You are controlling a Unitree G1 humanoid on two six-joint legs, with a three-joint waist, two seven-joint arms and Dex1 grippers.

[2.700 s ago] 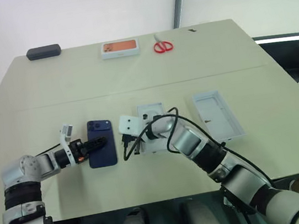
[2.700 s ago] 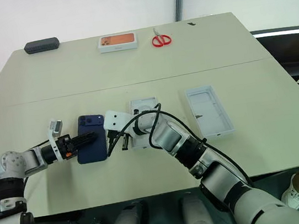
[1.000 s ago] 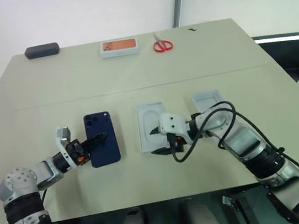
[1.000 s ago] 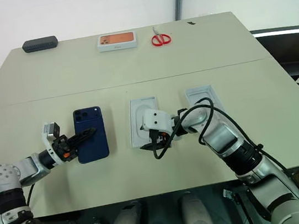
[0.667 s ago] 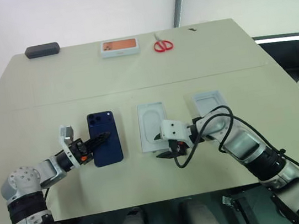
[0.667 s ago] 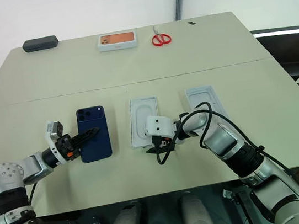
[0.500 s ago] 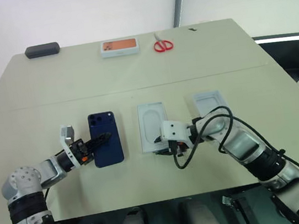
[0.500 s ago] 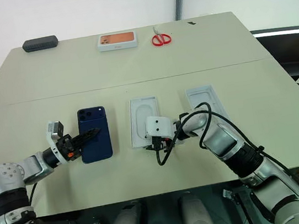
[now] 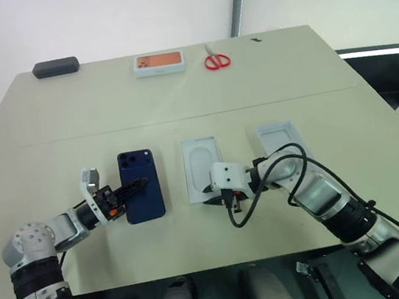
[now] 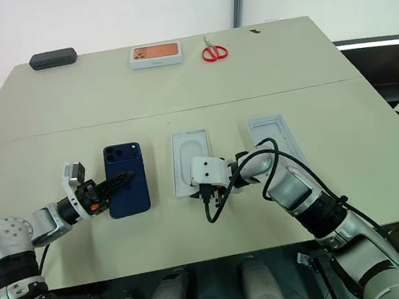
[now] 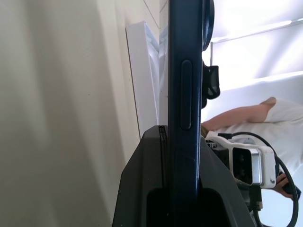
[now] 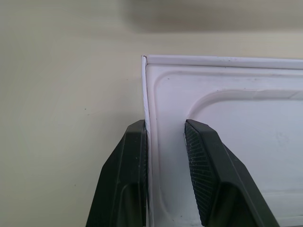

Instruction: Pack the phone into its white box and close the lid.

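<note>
Far edge of my table [image 9: 67, 108]: black oblong case [image 9: 55, 67] at my left, orange-topped white box [image 9: 160, 63] in the middle, red-handled scissors [image 9: 217, 61] just right of it.

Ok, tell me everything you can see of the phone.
The phone is a slim, dark navy slab. Its glossy back faces up, with a small camera cluster in its far left corner. It sits level over the table, its long axis pointing away from the robot. The left gripper is shut on its left long edge, which carries a side button. I cannot tell whether it rests on the table.
</note>
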